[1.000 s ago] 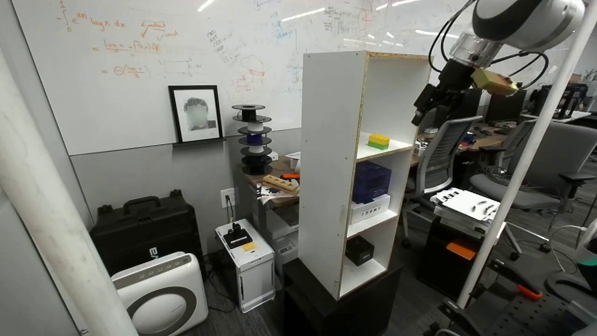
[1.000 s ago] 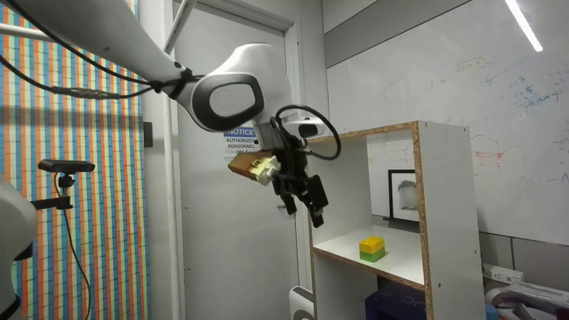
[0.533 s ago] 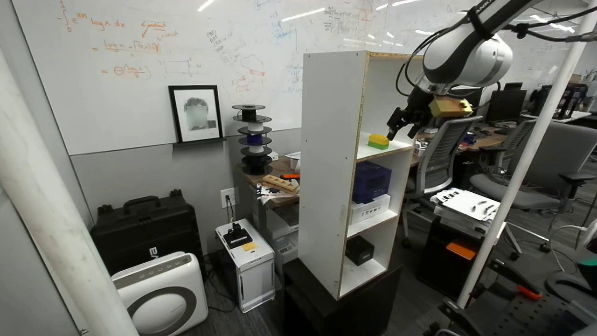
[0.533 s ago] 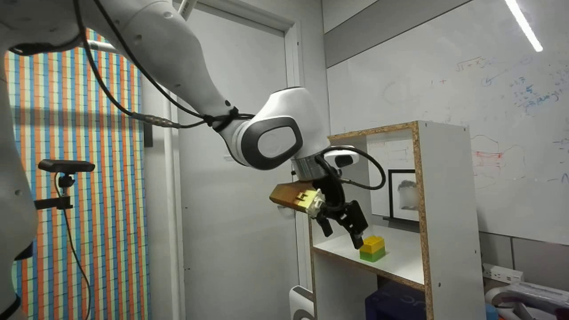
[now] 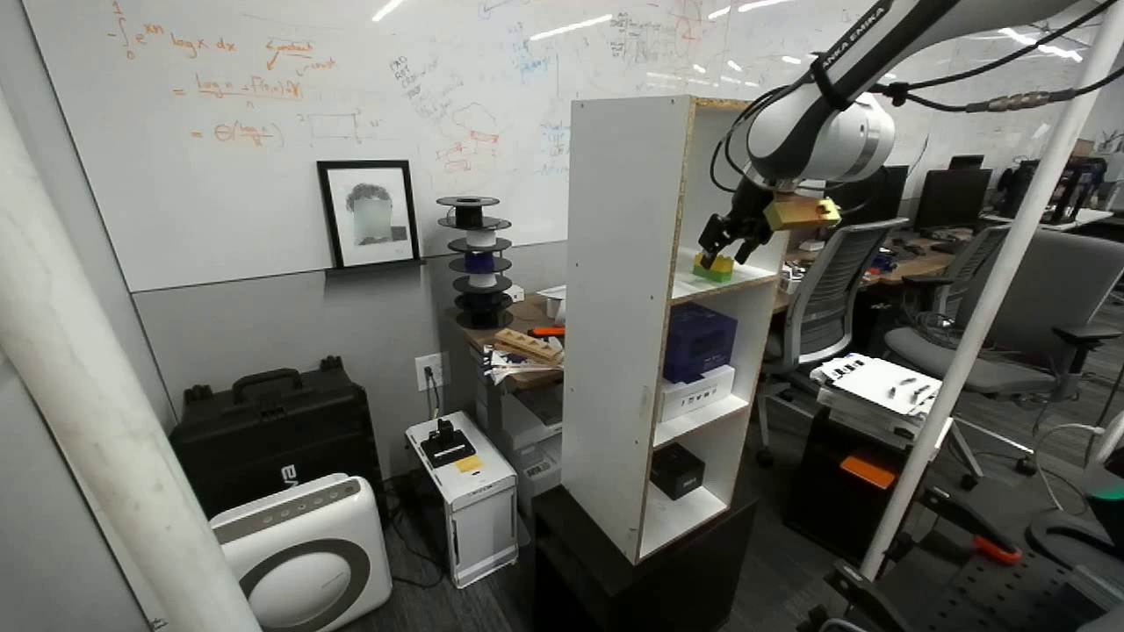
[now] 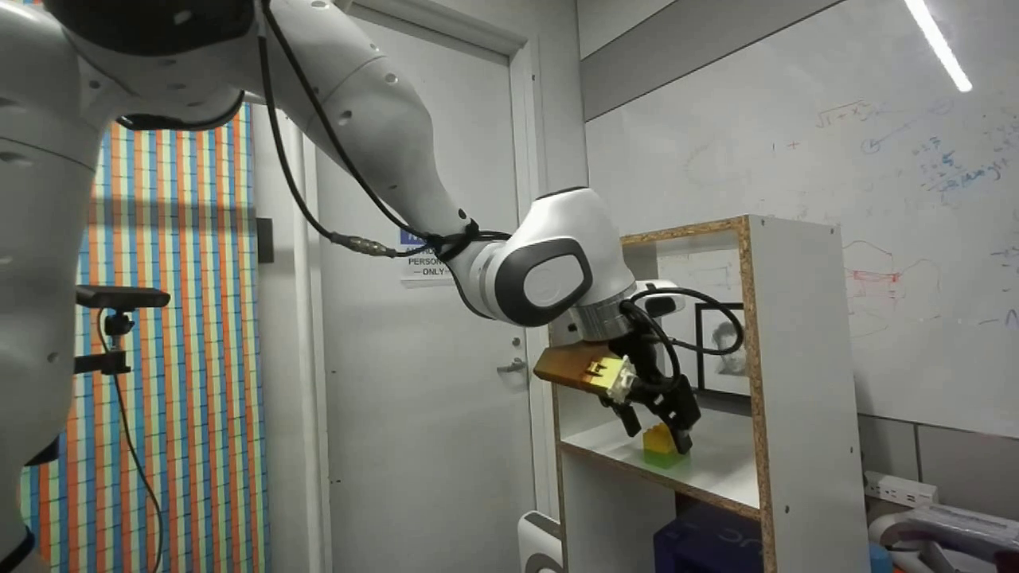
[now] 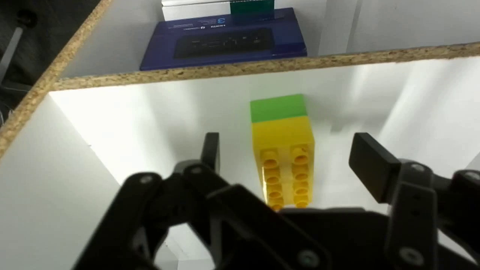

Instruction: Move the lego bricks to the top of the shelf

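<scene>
Below the spread gripper [image 7: 288, 153] lies the shelf [image 7: 232, 70] edge; only the wrist view shows both gaps beside the lego bricks [image 7: 283, 138].

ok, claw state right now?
Black two-fingered claw: open, holding nothing; the wrist view shows gaps either side of the stacked yellow-and-green plastic lego bricks.

shelf [image 5: 634, 325] shared by both exterior views, wrist view close, facing down onto lego bricks [image 7: 284, 146]
</scene>
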### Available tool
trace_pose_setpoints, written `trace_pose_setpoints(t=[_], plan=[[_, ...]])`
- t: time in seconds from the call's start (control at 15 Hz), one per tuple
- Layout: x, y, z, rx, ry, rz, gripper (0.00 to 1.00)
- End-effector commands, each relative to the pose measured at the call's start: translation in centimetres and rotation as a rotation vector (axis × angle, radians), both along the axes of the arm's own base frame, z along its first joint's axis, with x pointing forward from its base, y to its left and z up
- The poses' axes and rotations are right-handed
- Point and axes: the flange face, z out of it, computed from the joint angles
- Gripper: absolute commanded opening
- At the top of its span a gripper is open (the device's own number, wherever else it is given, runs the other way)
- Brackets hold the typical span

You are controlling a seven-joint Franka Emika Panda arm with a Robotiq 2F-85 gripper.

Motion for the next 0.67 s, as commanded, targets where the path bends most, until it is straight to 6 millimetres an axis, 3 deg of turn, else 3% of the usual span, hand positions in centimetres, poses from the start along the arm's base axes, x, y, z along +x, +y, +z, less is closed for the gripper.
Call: trace_pose_setpoints(t=[0.0, 0.2, 0.4, 0.6], plan=[[2.1, 0.3, 0.0, 0.017, -0.012, -0.005, 0.56], [1.5, 1.2, 0.8, 0.056, 0.026, -0.010, 0.33], [-2.1, 3.0, 2.5, 0.162, 0.185, -0.018, 0.11], [-6.9, 4.4, 5.8, 0.193, 0.276, -0.028, 0.15]])
